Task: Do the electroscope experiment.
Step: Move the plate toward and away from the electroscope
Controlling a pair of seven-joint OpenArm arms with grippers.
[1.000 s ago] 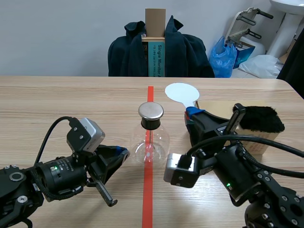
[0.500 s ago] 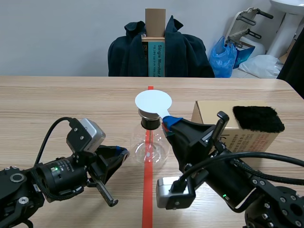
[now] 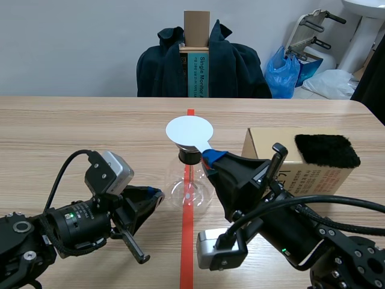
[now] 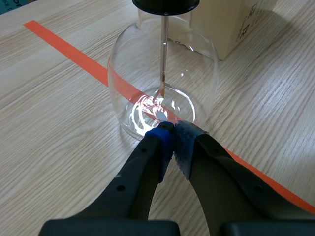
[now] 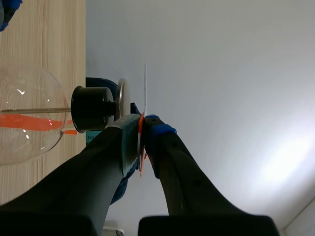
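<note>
While right pincer (image 5: 141, 130) clamps white disc (image 3: 189, 131) over flask (image 3: 191, 186), left pincer (image 4: 173, 137), closed empty, lies beside it.

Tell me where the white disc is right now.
In the scene view the white disc hangs mid-table, just above the flask on the tape line, held in the jaws of the right arm, left of the box.

The flask (image 3: 189, 183) is hemmed in closely. The left end effector (image 3: 154, 195) lies just beside its left wall, and the right end effector (image 3: 207, 158) lies beside its neck. Its top is covered by a white disc (image 3: 189, 132). Rightward passage is blocked by the cardboard box (image 3: 319, 174). Bare tabletop (image 3: 66, 129) is found at far left.
</note>
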